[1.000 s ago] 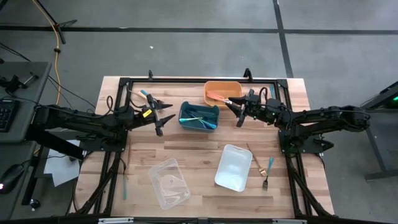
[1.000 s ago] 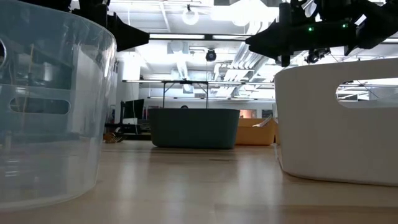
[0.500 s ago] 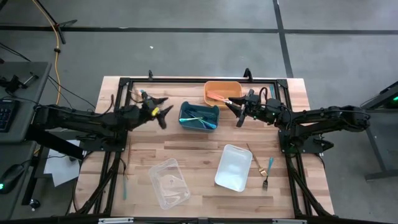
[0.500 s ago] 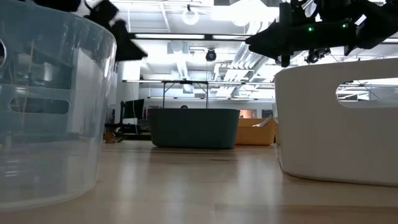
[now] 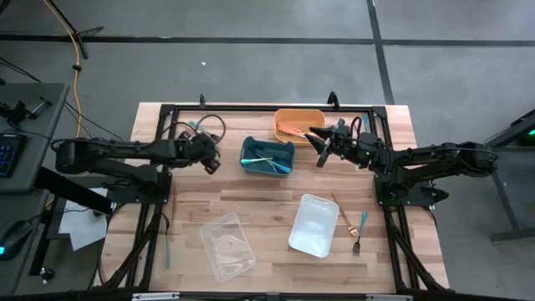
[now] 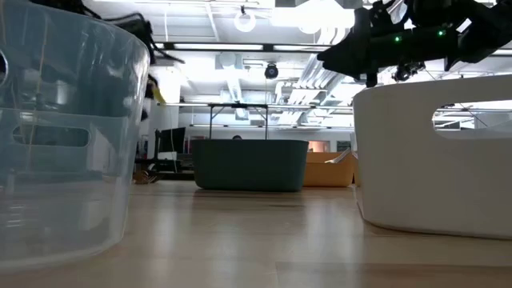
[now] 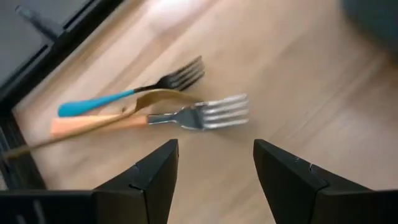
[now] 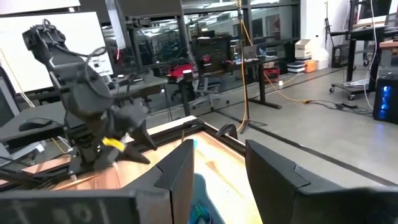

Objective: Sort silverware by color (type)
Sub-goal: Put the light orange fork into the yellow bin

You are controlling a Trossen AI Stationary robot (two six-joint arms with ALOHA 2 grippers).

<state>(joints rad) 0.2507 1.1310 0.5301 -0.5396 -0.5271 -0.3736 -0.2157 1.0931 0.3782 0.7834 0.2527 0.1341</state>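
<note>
Three pieces lie crossed on the wood near the table's far-left corner point(image 5: 187, 126): a teal-handled dark fork point(image 7: 127, 95), a gold piece point(image 7: 99, 121) and a salmon-handled silver fork point(image 7: 186, 115). My left gripper point(image 7: 214, 149) point(image 5: 206, 149) hovers open just right of them, touching nothing. My right gripper point(image 5: 316, 148) point(image 8: 219, 149) is open and empty beside the orange bin point(image 5: 299, 125), which holds a salmon piece. The blue bin point(image 5: 267, 155) holds teal pieces. A gold fork point(image 5: 345, 216) and a teal-handled fork point(image 5: 361, 231) lie right of the white bin.
A white bin point(image 5: 313, 224) and a clear bin point(image 5: 227, 245) stand on the near half of the table; in the low view they fill the sides point(image 6: 432, 152) point(image 6: 64, 136). A teal piece point(image 5: 167, 251) lies by the left frame rail. Bare wood lies between the bins.
My left gripper has swung away from the blue bin toward the table's far-left corner, turning toward the crossed silverware there. The right arm has kept nearly still.
</note>
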